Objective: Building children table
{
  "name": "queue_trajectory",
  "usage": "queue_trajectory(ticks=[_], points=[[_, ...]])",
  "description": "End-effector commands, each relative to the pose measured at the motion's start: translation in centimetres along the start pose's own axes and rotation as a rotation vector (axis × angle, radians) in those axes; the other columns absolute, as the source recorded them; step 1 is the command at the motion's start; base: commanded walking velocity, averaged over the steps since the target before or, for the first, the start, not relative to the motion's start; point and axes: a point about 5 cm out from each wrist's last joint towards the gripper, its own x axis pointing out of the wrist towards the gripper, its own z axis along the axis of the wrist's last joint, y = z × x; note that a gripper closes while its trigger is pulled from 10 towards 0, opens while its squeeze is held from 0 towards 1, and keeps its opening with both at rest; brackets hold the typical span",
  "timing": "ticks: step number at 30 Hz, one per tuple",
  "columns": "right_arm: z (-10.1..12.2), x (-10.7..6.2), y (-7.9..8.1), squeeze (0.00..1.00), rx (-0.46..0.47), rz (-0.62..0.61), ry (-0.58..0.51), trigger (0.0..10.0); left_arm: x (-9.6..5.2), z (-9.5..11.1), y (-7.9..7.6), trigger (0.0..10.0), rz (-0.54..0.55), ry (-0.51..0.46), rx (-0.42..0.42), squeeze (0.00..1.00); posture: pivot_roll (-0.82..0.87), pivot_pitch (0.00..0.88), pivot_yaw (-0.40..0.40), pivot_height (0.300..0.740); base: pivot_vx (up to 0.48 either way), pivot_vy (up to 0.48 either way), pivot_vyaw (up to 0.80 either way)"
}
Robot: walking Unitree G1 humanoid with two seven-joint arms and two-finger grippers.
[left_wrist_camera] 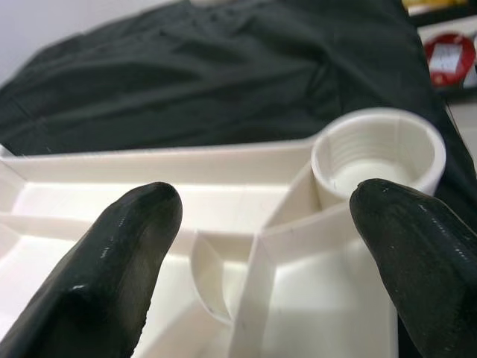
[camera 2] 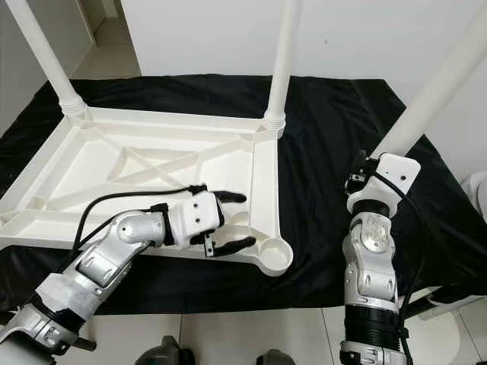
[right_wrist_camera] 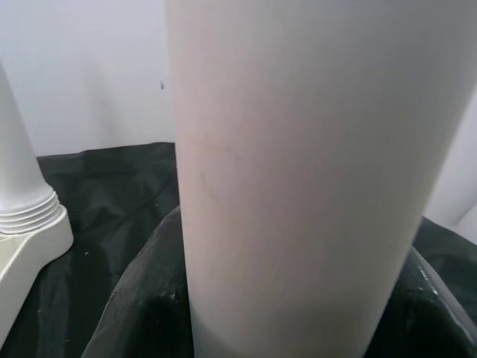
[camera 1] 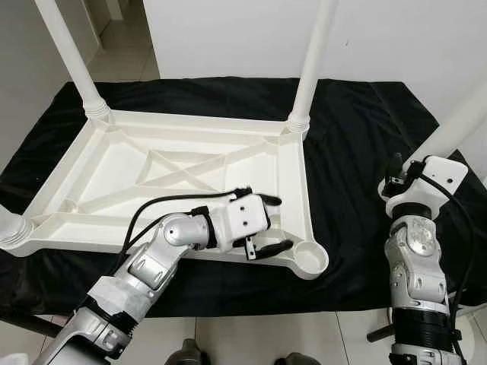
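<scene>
A white plastic children's table (camera 1: 293, 175) lies upside down on a black cloth (camera 1: 358, 137). Upright legs stand at its far-left corner (camera 1: 72, 61) and far-right corner (camera 1: 312, 68), and a third leg's base (camera 1: 9, 224) shows at the near left. The near-right threaded socket (camera 1: 310, 257) is empty. My left gripper (camera 1: 281, 223) hovers open over the frame just left of that socket (left_wrist_camera: 376, 153). My right gripper (camera 1: 403, 179), to the right of the table, is shut on a loose white leg (camera 2: 434, 91) that tilts up and to the right.
The cloth hangs over a low surface whose near edge runs just in front of the table. Pale tiled floor (camera 1: 129, 53) and a white wall (camera 1: 228, 38) lie beyond. A red and white object (left_wrist_camera: 449, 58) sits past the cloth.
</scene>
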Motion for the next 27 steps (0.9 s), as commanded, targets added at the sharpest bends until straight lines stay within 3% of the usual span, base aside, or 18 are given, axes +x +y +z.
queue_trajectory(ticks=[1, 2, 4, 8, 18, 27], points=[[0.2, -0.1, -0.1, 0.00, -0.006, 0.004, -0.004, 10.0, -0.1, -0.6, -0.1, 10.0, 0.010, 0.044, 0.021, 0.00, -0.01, 0.000, -0.003, 0.740, 0.000, 0.000, 0.00], [0.2, -0.1, -0.1, 0.00, -0.006, 0.004, -0.004, 10.0, -0.1, -0.6, -0.1, 10.0, 0.010, 0.044, 0.021, 0.00, -0.01, 0.000, -0.003, 0.740, 0.000, 0.000, 0.00], [0.3, -0.1, -0.2, 0.00, -0.008, 0.004, -0.003, 10.0, 0.0, -1.5, 0.2, 10.0, 0.038, 0.133, 0.021, 0.00, -0.01, 0.000, -0.003, 0.740, 0.000, 0.000, 0.00], [0.4, -0.1, -0.2, 0.00, -0.009, 0.005, -0.005, 10.0, 0.2, -1.9, 0.4, 10.0, 0.049, 0.173, 0.032, 0.00, -0.01, 0.000, -0.002, 0.740, 0.000, 0.000, 0.00], [0.5, -0.1, -0.5, 0.00, -0.013, -0.004, -0.003, 10.0, 0.0, -2.3, 0.8, 10.0, 0.064, 0.191, 0.031, 0.00, -0.01, 0.015, -0.003, 0.740, 0.000, 0.000, 0.00], [0.7, 0.1, -0.4, 0.00, -0.019, -0.008, -0.005, 10.0, 1.5, -2.2, 1.3, 10.0, 0.163, 0.219, 0.046, 0.00, -0.02, 0.025, 0.002, 0.740, 0.000, 0.000, 0.00]])
